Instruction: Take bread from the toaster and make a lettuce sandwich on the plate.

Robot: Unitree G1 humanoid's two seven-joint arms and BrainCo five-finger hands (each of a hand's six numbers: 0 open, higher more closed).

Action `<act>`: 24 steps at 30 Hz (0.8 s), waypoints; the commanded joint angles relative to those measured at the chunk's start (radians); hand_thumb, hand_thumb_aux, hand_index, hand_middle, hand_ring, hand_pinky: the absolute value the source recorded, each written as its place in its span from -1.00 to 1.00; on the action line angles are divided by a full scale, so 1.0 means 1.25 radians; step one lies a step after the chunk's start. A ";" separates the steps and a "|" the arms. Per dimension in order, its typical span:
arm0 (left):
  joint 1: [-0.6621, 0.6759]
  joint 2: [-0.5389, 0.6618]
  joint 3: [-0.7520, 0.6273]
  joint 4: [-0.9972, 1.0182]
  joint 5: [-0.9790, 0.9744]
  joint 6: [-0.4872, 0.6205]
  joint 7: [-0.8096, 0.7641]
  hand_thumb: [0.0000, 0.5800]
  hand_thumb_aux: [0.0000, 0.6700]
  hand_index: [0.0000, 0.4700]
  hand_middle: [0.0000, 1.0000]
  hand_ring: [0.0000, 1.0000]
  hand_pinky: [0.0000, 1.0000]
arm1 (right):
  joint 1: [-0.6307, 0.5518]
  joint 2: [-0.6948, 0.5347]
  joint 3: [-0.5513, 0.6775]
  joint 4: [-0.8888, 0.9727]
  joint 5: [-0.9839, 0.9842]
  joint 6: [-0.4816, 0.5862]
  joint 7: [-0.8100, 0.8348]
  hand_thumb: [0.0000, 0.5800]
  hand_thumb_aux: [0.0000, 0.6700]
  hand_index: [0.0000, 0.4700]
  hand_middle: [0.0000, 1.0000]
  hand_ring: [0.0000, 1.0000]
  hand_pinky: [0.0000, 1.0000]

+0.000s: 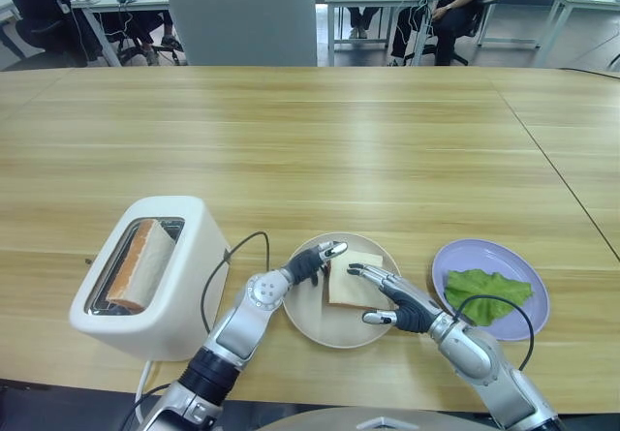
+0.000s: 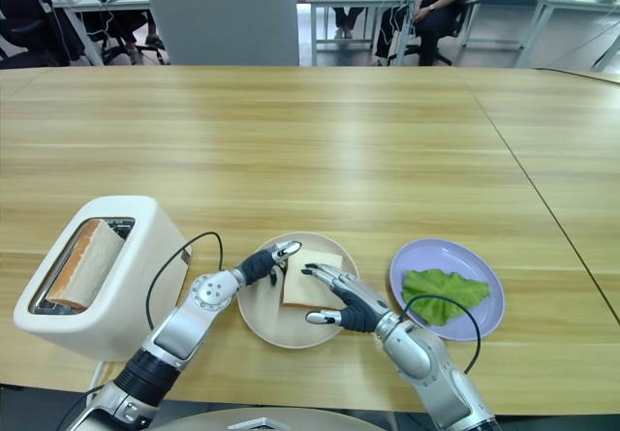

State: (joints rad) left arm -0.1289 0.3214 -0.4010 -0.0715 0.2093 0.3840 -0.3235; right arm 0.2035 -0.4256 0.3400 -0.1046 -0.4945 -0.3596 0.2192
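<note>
One pale square slice of bread is tilted just over the round beige plate on the light wooden bench. The left hand is at its left edge, the right hand over its right edge, the left just letting go of the slice, the right holding nothing. The first slice looks almost placed. Next, I judge, the right hand must fetch the green lettuce leaf from the lilac plate; a second slice waits in the white toaster.

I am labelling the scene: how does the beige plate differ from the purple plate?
The beige plate is getting a bread slice; the purple plate holds a lettuce leaf. The beige plate stands nearer the toaster; the purple plate is farther right. Both are round and lie on the table.
</note>
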 commanded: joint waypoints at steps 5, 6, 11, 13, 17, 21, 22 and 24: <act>-0.002 0.057 0.063 -0.167 0.102 0.061 0.037 -1.00 -1.00 -1.00 -1.00 -1.00 -1.00 | -0.003 0.000 -0.004 0.014 0.019 0.009 0.015 -1.00 -1.00 -1.00 -1.00 -1.00 -1.00; -0.002 0.064 0.068 -0.198 0.119 0.073 0.038 -1.00 -1.00 -1.00 -1.00 -1.00 -1.00 | -0.003 0.000 -0.004 0.013 0.020 0.009 0.015 -1.00 -1.00 -1.00 -1.00 -1.00 -1.00; -0.005 0.073 0.090 -0.363 0.169 0.139 0.020 -1.00 -1.00 -1.00 -1.00 -1.00 -1.00 | -0.001 0.000 -0.003 0.016 0.026 0.009 0.017 -1.00 -1.00 -1.00 -1.00 -1.00 -1.00; -0.013 0.063 0.103 -0.408 0.167 0.166 0.011 -1.00 -1.00 -1.00 -1.00 -1.00 -1.00 | 0.000 0.002 -0.002 0.015 0.029 0.009 0.016 -1.00 -1.00 -1.00 -1.00 -1.00 -1.00; -0.020 0.023 0.137 -0.479 0.140 0.188 0.015 -1.00 -1.00 -1.00 -1.00 -1.00 -1.00 | 0.001 0.013 -0.017 -0.007 0.068 0.003 0.012 -1.00 -1.00 -1.00 -1.00 -1.00 -1.00; 0.036 -0.092 0.215 -0.521 0.034 0.128 0.061 -1.00 -1.00 -1.00 -1.00 -1.00 -1.00 | 0.022 0.078 -0.075 -0.122 0.342 0.092 0.064 -1.00 -1.00 -1.00 -1.00 -1.00 -1.00; 0.055 -0.110 0.231 -0.527 0.014 0.110 0.067 -1.00 -1.00 -1.00 -1.00 -1.00 -1.00 | 0.024 0.089 -0.089 -0.151 0.397 0.116 0.074 -1.00 -1.00 -1.00 -1.00 -1.00 -1.00; 0.103 -0.155 0.270 -0.544 -0.037 0.081 0.078 -1.00 -1.00 -1.00 -1.00 -1.00 -1.00 | 0.016 0.104 -0.129 -0.210 0.500 0.173 0.084 -1.00 -1.00 -1.00 -1.00 -1.00 -1.00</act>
State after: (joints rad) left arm -0.0351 0.1473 -0.1120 -0.7316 0.2181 0.5104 -0.2416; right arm 0.2297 -0.2988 0.2335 -0.3067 0.0105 -0.2152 0.3083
